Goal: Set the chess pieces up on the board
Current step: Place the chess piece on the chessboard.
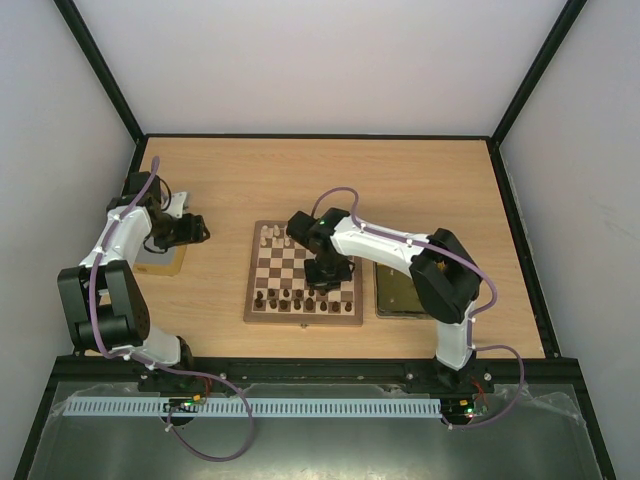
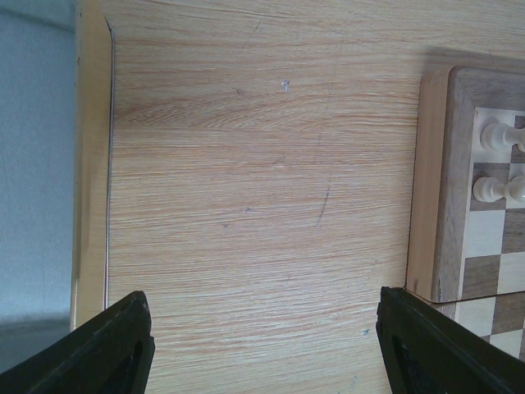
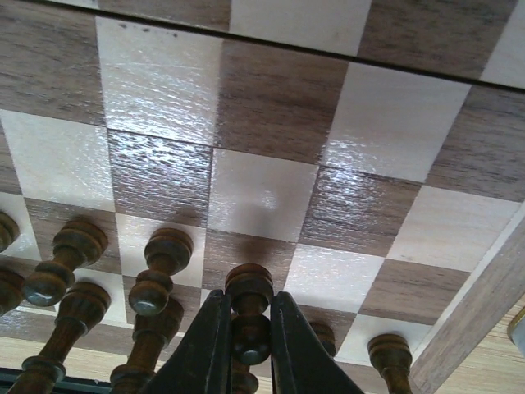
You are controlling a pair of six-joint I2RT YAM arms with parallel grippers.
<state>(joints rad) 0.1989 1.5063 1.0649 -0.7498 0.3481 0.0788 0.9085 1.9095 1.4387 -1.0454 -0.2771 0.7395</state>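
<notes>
From above, the board lies at the middle of the table. Dark chess pieces stand along its near rows and a few cream pieces at its far left corner. The right gripper hangs low over the board's right half, just beyond the dark rows. The left gripper is off the board to the left, above the table and beside a gold tray. A second tray lies just right of the board.

At the left wrist, the fingers stand wide apart with nothing between them, only bare table below. The board's corner with cream pieces shows at the right edge, and a tray rim at the left.

At the right wrist, the two fingers are pinched on the stem of a dark pawn over the near right part of the board. Whether its base touches the square is hidden. More dark pieces stand just to its left.
</notes>
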